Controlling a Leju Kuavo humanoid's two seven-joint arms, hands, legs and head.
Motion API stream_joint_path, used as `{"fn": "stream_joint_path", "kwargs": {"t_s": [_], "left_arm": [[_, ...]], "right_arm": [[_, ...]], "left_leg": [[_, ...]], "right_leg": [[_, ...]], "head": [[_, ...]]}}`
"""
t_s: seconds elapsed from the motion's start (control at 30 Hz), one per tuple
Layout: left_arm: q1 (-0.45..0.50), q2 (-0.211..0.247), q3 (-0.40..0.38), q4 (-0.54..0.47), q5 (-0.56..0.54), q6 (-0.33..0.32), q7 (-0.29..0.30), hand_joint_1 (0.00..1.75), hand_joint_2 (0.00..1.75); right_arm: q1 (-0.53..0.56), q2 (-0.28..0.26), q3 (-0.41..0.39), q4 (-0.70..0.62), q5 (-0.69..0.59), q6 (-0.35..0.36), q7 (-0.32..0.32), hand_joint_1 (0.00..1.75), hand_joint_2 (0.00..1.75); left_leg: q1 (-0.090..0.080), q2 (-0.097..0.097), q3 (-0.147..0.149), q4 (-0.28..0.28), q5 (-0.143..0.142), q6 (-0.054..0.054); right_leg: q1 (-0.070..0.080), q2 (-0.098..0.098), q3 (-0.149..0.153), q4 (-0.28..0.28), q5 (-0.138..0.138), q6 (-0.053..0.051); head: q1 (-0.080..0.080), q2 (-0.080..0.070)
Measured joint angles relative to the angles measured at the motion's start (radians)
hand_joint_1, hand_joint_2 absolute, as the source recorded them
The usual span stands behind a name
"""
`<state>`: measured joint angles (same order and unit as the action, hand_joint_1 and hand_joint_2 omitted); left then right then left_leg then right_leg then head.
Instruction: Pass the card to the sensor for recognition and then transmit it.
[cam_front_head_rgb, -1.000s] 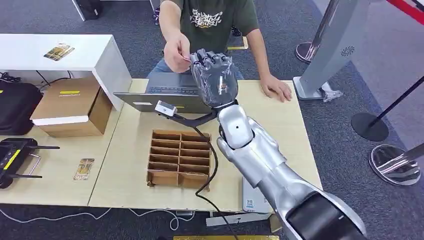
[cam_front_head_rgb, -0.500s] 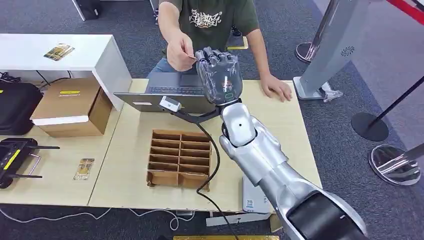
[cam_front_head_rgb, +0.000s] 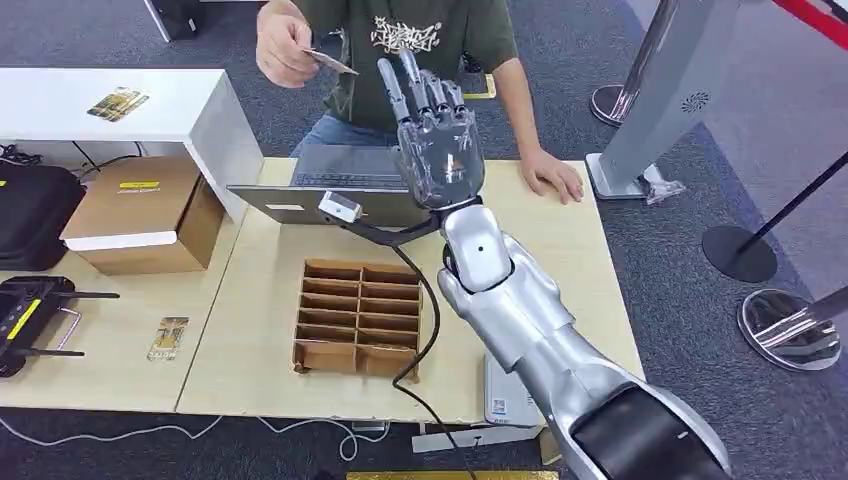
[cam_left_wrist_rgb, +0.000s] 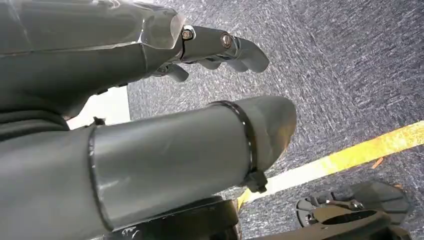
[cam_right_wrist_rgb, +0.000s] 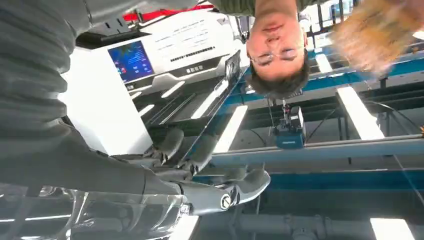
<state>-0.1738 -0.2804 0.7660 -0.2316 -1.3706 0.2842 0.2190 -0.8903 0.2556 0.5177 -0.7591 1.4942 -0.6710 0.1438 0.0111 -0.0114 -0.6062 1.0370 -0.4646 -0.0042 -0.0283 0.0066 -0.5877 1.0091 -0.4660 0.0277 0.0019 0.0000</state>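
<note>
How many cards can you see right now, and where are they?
At least 4: one card in the person's hand, clear of the robot's right hand; at least two overlapping on the white table; one on the wooden tabletop at left. The divider box may hide more.

Bits you can't really make out from here

The card (cam_front_head_rgb: 330, 62) in the person's hand (cam_front_head_rgb: 283, 45) is too small to read, the laptop (cam_front_head_rgb: 340, 190) screen is partly hidden behind the robot's right hand (cam_front_head_rgb: 435, 140), and that person is cut off at the top edge of the head view
</note>
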Motion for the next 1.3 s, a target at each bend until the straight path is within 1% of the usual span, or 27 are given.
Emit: {"fn": "stream_joint_path", "kwargs": {"t_s": [0.33, 0.43, 0.53, 0.7, 1.0, 1.1, 1.3], "left_arm": [[0.000, 0.000, -0.002, 0.000, 0.012, 0.000, 0.003, 0.00, 0.00], [0.000, 0.001, -0.006, 0.000, 0.020, 0.000, 0.003, 0.00, 0.00], [0.000, 0.003, -0.008, 0.000, 0.029, 0.000, 0.003, 0.00, 0.00], [0.001, 0.006, -0.009, 0.000, 0.045, 0.004, 0.005, 0.00, 0.00], [0.008, 0.015, -0.018, 0.000, 0.054, 0.012, 0.006, 0.00, 0.00], [0.014, 0.017, -0.026, 0.000, 0.059, 0.019, 0.006, 0.00, 0.00], [0.017, 0.022, -0.038, 0.000, 0.060, 0.021, 0.006, 0.00, 0.00]], "right_arm": [[0.000, 0.001, -0.001, 0.000, 0.000, 0.000, 0.001, 0.00, 1.75], [0.000, 0.001, 0.000, 0.000, 0.000, 0.001, 0.023, 0.00, 1.75], [0.000, 0.001, 0.001, 0.000, 0.000, 0.001, 0.031, 0.00, 1.75], [0.016, 0.001, -0.016, -0.021, 0.000, 0.005, 0.005, 0.00, 1.75], [0.065, 0.001, -0.060, -0.120, 0.000, 0.018, -0.020, 0.00, 1.75], [0.087, 0.001, -0.068, -0.180, -0.001, 0.034, -0.027, 0.00, 1.75], [0.137, -0.003, -0.070, -0.304, -0.002, 0.042, -0.030, 0.00, 1.75]], "left_leg": [[0.000, 0.000, 0.000, 0.000, 0.000, 0.000], [0.000, 0.000, 0.000, 0.000, 0.000, 0.000], [0.000, 0.000, 0.000, 0.000, 0.000, 0.000], [0.000, 0.000, 0.000, 0.000, 0.000, 0.000], [0.000, 0.000, 0.000, 0.000, 0.000, 0.000], [0.000, 0.000, 0.000, 0.000, 0.000, 0.000], [0.000, 0.000, 0.000, 0.000, 0.000, 0.000]], "right_leg": [[0.000, 0.000, 0.000, 0.000, 0.000, 0.000], [0.000, 0.000, 0.000, 0.000, 0.000, 0.000], [0.000, 0.000, 0.000, 0.000, 0.000, 0.000], [0.000, 0.000, 0.000, 0.000, 0.000, 0.000], [0.000, 0.000, 0.000, 0.000, 0.000, 0.000], [0.000, 0.000, 0.000, 0.000, 0.000, 0.000], [0.000, 0.000, 0.000, 0.000, 0.000, 0.000]], "head": [[0.000, 0.000], [0.000, 0.000], [0.000, 0.000], [0.000, 0.000], [0.000, 0.000], [0.000, 0.000], [0.000, 0.000]]}}
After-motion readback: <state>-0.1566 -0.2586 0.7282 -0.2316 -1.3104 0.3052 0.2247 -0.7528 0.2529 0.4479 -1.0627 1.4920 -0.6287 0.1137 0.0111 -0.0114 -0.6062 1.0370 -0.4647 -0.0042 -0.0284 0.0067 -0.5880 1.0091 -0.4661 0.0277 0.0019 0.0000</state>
